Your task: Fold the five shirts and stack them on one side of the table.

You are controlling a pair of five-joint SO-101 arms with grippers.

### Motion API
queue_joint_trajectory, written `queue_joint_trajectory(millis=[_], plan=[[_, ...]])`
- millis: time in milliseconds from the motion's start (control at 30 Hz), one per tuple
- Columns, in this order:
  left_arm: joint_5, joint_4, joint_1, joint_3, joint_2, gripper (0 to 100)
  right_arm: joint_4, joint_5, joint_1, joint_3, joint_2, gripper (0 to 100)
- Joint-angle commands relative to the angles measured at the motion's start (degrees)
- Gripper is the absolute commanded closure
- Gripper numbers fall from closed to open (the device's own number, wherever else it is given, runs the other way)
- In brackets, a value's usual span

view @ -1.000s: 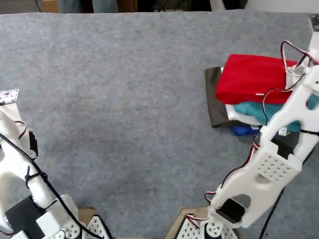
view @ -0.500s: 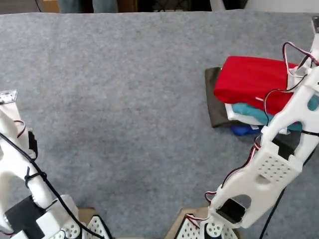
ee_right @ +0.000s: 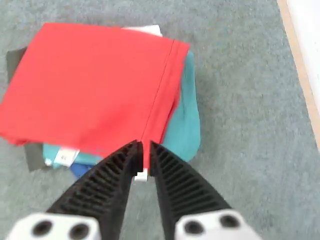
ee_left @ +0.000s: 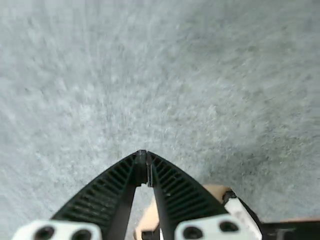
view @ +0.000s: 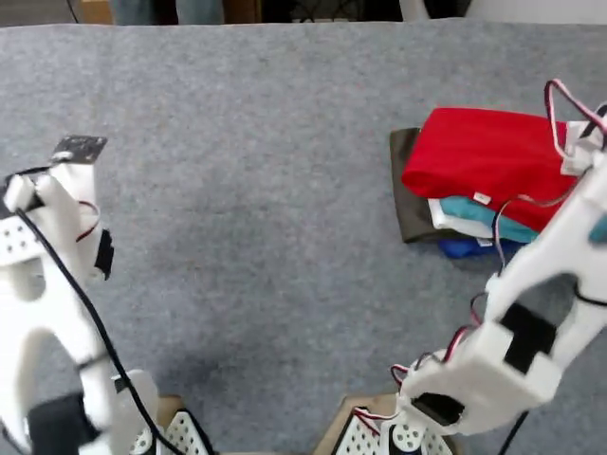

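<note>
Fingers [ee_left: 120, 185] of the left gripper [ee_left: 144, 159] are pressed together, tips touching, with nothing held, over the grey mat [ee_left: 200, 75] at the near left. The right gripper [ee_right: 143, 146] is parted by a narrow gap, empty, above the red shirt [view: 484, 152] that tops the stack of folded shirts [view: 450, 216] at the right.

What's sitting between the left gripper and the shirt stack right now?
Nothing: the high view shows bare grey table cover between the left arm and the stack of shirts. The left gripper hangs shut over that same cover.
</note>
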Motion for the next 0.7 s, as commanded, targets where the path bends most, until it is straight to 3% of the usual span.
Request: queue_joint_trajectory(millis=[0, 233, 667], plan=[[-0.1, -1.1, 6.5, 2.9, -12.0, 97, 0.3, -0.5, 0.4, 12.8, -12.2, 98.5], [10.5, -10.9, 18.1, 23.6, -30.7, 97, -2.0, 0.1, -2.4, 47.3, -34.9, 98.5], [12.4, -26.8, 15.4, 45.9, -43.0, 97, -27.9, -0.5, -21.6, 115.4, -85.1, 98.5]])
